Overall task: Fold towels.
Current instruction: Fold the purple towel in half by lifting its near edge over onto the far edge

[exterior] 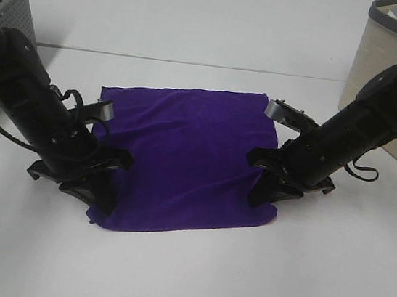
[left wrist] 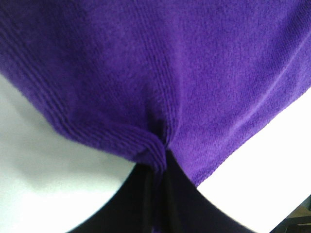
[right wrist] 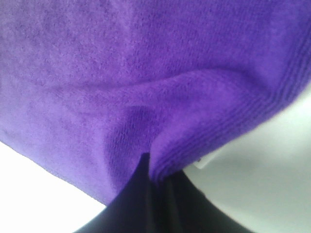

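The deep purple towel (exterior: 186, 161) lies spread on the white table in the middle of the exterior high view. My left gripper (exterior: 98, 195) is low at the towel's near left edge and shut on it; the left wrist view shows the hem (left wrist: 146, 145) bunched into the closed jaws. My right gripper (exterior: 260, 193) is at the towel's near right edge and shut on it; the right wrist view shows the hem (right wrist: 194, 150) pinched, with a small white tag (right wrist: 206, 160) beside it. The towel also fills both wrist views.
A grey perforated basket (exterior: 6, 21) stands at the back left. A beige bin (exterior: 394, 79) stands at the back right, close behind the right arm. The white table (exterior: 188, 279) extends in front of the towel.
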You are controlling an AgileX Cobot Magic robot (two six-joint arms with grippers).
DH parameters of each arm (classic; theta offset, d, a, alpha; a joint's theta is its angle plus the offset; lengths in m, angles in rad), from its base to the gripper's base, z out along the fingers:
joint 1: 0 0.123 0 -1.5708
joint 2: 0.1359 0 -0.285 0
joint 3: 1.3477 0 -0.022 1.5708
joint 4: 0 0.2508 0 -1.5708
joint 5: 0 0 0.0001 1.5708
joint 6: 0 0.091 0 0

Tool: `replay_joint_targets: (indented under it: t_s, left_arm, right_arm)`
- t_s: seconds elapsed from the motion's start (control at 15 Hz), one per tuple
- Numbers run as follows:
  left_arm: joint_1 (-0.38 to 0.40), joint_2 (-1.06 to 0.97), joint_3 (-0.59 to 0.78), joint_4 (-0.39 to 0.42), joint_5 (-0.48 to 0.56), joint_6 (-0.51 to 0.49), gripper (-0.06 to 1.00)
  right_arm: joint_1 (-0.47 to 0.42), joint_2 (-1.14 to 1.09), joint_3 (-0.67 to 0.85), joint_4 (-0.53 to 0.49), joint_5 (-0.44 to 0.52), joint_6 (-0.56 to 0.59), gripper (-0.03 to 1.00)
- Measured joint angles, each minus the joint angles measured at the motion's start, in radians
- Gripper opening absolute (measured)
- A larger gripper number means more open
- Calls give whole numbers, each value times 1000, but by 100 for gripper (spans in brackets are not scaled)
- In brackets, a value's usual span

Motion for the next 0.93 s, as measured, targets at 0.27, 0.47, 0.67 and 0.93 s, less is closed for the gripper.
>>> replay_joint_targets:
  t_s: [0.27, 0.47, 0.67, 0.93]
  left_arm:
    - [-1, -43, 10, 92, 11, 0, 0]
    - [-1, -157, 11, 176, 31, -54, 0]
    - [-1, -254, 11, 229, 70, -96, 0]
    - [-1, -320, 10, 238, 11, -99, 0]
  right_arm:
    - [1, -29, 11, -41, 84, 62, 3]
    - [2, -87, 23, -105, 154, 126, 3]
    - [2, -190, 23, -112, 199, 185, 3]
    - [2, -266, 14, -113, 163, 194, 3]
